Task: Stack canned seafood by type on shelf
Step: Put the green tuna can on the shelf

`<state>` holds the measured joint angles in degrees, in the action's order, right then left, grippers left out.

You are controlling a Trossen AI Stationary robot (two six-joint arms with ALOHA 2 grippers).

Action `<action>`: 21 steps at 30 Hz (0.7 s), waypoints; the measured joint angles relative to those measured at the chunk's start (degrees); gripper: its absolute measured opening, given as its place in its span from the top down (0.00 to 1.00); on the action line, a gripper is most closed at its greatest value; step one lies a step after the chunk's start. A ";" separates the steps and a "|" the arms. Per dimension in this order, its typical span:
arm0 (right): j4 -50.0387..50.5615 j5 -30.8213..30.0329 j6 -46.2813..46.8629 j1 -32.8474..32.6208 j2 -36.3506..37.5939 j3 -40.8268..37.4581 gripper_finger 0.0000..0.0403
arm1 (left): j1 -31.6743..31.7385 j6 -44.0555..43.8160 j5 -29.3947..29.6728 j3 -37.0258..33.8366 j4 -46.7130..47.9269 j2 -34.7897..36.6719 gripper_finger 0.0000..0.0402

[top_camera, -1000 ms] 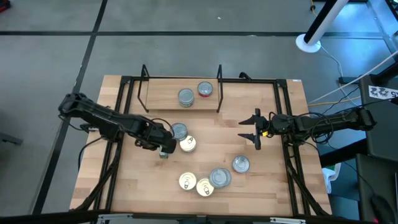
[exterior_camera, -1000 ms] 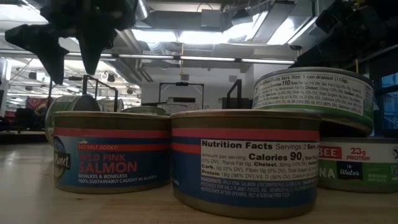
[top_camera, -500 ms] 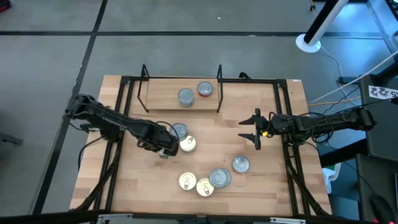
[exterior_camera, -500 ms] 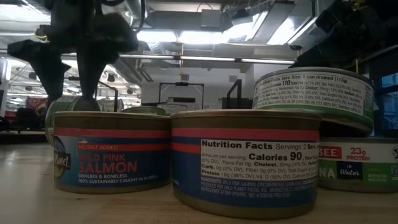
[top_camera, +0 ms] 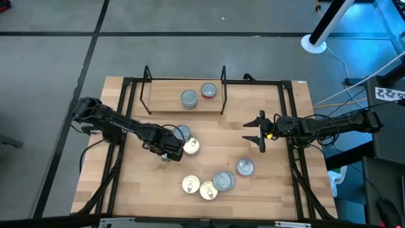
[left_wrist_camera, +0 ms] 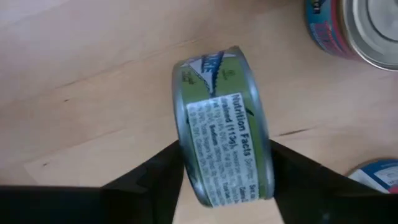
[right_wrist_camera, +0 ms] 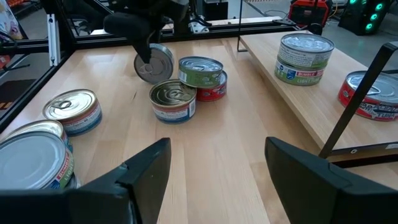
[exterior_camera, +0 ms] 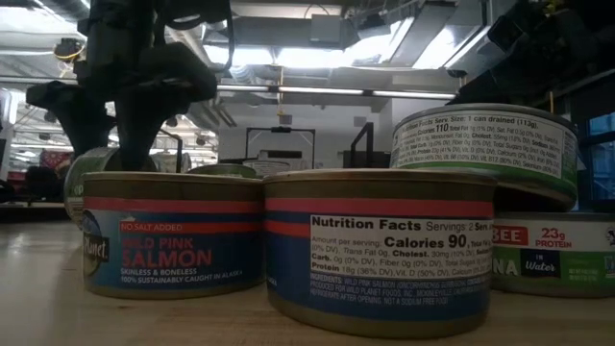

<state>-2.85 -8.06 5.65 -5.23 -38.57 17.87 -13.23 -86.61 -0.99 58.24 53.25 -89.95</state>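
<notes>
A green-labelled can [left_wrist_camera: 224,124] lies on its side on the table, and my left gripper [top_camera: 168,154] has come down over it from above. The right wrist view shows this can's silver face [right_wrist_camera: 153,64] below the left arm's fingers. The low view shows it [exterior_camera: 86,178] behind a salmon can. The shelf [top_camera: 164,101] at the far middle carries two cans, a silver-topped one [top_camera: 189,99] and a red-sided one [top_camera: 209,90]. My right gripper [top_camera: 259,132] hangs open and level at the right, holding nothing. My left gripper pinches the green-labelled can across its height, one finger [left_wrist_camera: 155,177] on each flat end, beside the rim [left_wrist_camera: 182,155]. The fingers point straight down. The can lies on its side, its label wall facing up and its curved wall on the table.
Two cans [top_camera: 182,133] [top_camera: 191,147] lie close beside my left gripper. Several more sit toward the near edge [top_camera: 190,184] [top_camera: 208,190] [top_camera: 223,180] [top_camera: 245,166], one resting on others [exterior_camera: 485,144]. Black frame rails [top_camera: 130,114] run along both table sides.
My left gripper has sunk onto the can lying on its side and shifted slightly toward the table's right. Its fingers have drawn closer together around the can. The can has stayed in place.
</notes>
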 joint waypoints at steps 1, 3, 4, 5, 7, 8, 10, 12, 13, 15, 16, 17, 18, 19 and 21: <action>0.00 0.01 0.00 -0.01 0.00 0.00 0.36 | 0.00 0.08 -0.08 0.00 0.02 0.08 0.54; 0.00 -0.01 -0.02 0.02 0.00 0.00 0.36 | 0.00 0.15 -0.13 0.00 0.04 0.31 0.61; 0.00 0.00 -0.06 0.00 0.00 0.00 0.36 | 0.00 0.20 -0.20 0.00 0.04 0.36 0.64; 0.00 0.01 -0.08 -0.01 0.00 0.00 0.36 | 0.00 0.35 -0.24 0.00 0.04 0.37 0.65; 0.00 -0.01 -0.09 0.01 0.00 0.00 0.36 | 0.00 1.14 -0.24 0.00 0.09 0.39 0.65; -0.03 -0.01 -0.09 0.00 0.00 0.00 0.36 | 0.00 1.35 -0.26 0.00 0.07 0.39 0.65; 0.00 -0.01 -0.09 0.00 0.00 0.00 0.36 | 0.16 1.53 -0.66 0.00 0.07 0.39 0.65; 0.00 0.00 -0.10 0.00 0.00 0.00 0.36 | 0.57 1.78 -2.10 0.00 0.11 0.76 0.65; 0.00 -0.01 -0.11 -0.01 0.00 0.00 0.36 | 0.76 2.23 -2.78 0.00 0.07 1.18 0.65; 0.00 -0.01 -0.11 0.01 0.00 0.00 0.36 | 1.32 2.95 -4.13 0.00 -0.07 2.70 0.65; 0.00 -0.01 -0.11 -0.01 0.00 0.00 0.36 | 1.60 3.01 -4.49 0.00 -0.06 3.66 0.65; -0.02 -0.01 -0.11 0.00 0.00 0.00 0.36 | 1.93 3.02 -4.57 0.00 -0.07 4.85 0.65; 0.00 0.00 -0.11 0.01 0.00 0.00 0.36 | 2.31 3.03 -4.58 0.00 -0.08 6.16 0.65; -0.01 -0.01 -0.11 0.00 0.00 0.00 0.36 | 2.79 3.04 -4.57 0.00 -0.10 7.73 0.65; 0.00 -0.01 -0.11 0.00 0.00 0.00 0.36 | 3.73 3.02 -4.55 0.00 -0.30 11.04 0.65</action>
<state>-2.86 -8.08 5.54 -5.23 -38.56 17.87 -9.51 -83.59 -5.54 58.24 52.96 -78.91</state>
